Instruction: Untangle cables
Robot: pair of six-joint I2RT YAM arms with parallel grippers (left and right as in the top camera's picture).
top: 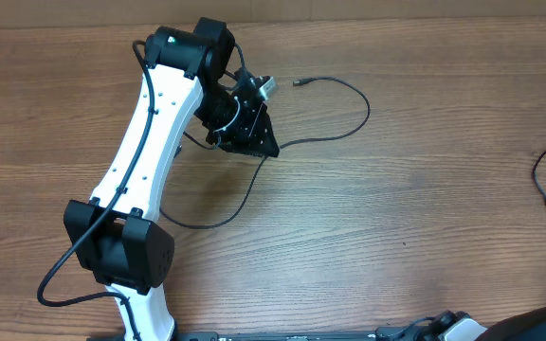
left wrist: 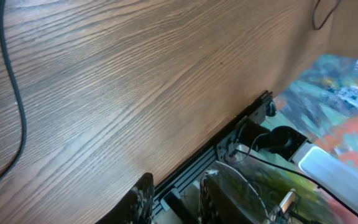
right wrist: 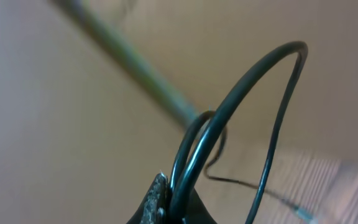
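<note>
Premises: a robotics lab or test station. Grounds: a white-and-black jointed arm (top: 154, 123) with exposed wiring rises from the near edge of a bare wood-grain bench (top: 415, 237). A black slotted metal rail (left wrist: 197, 158) runs along that edge as a mounting. Thin black cables (top: 354, 95) lie loose on the bench top. Beyond the edge lies a colourful, paint-splashed surface (left wrist: 340, 93), its kind not determinable

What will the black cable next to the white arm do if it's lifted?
Probably floppy: the cable lies in loose curves on the table. Likely light, since it is so thin. It would likely sag and trail when lifted.
</note>
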